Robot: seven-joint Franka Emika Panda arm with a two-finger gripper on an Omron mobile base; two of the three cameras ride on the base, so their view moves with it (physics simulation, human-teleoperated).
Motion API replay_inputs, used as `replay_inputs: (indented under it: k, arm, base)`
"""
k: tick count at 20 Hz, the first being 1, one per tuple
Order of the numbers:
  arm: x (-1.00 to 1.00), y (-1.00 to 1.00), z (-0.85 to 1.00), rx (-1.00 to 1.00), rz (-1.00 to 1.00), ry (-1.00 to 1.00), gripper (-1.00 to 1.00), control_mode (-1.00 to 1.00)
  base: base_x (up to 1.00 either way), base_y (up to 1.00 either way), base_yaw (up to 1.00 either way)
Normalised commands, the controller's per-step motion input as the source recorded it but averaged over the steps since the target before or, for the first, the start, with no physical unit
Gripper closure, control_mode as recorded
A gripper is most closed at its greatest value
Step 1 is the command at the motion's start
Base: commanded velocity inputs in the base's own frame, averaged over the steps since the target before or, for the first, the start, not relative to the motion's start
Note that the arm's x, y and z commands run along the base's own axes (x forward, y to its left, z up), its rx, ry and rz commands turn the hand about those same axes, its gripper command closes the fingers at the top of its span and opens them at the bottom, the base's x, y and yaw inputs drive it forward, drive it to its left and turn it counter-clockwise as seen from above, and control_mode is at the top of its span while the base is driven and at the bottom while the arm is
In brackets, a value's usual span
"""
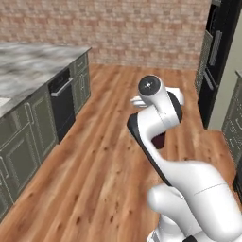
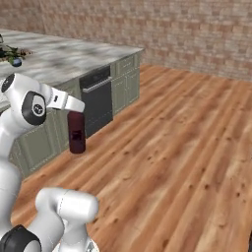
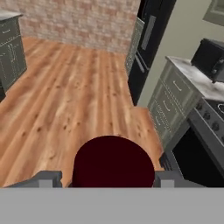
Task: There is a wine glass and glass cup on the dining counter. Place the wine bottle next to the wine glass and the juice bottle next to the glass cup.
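You have the squat dark maroon-red juice bottle (image 2: 76,132) clamped in the two-finger gripper (image 2: 74,114), its jaws closed on the upper part so the body hangs upright below the hand, clear of the wooden floor (image 2: 187,147). In the hand view its round maroon top sits at six o'clock between the finger tips. I'd judge it rigid, smooth-walled and fairly weighty, so it could slip or swing; hold near the top and keep it vertical. The grey-veined marble counter with green cabinets (image 2: 59,59) lies around ten o'clock in the right base view.
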Motion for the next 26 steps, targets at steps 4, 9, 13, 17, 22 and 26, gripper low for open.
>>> replay_inputs:
  k: [4, 9, 13, 17, 22, 26]
  arm:
    - [0.00, 0.00, 0.00, 0.00, 0.00, 0.00, 1.00, 1.00]
    - [0.00, 0.00, 0.00, 0.00, 0.00, 0.00, 1.00, 1.00]
    - [0.00, 0.00, 0.00, 0.00, 0.00, 0.00, 1.00, 1.00]
    - [0.00, 0.00, 0.00, 0.00, 0.00, 0.00, 1.00, 1.00]
    - [0.00, 0.00, 0.00, 0.00, 0.00, 0.00, 1.00, 1.00]
    - [0.00, 0.00, 0.00, 0.00, 0.00, 0.00, 1.00, 1.00]
  base:
    - [0.90, -0.27, 0.14]
    - [0.92, -0.35, 0.04]
    - [0.92, -0.37, 0.01]
    - [0.92, -0.37, 0.01]
    - [0.91, -0.36, 0.01]
    - [0.91, -0.36, 0.01]
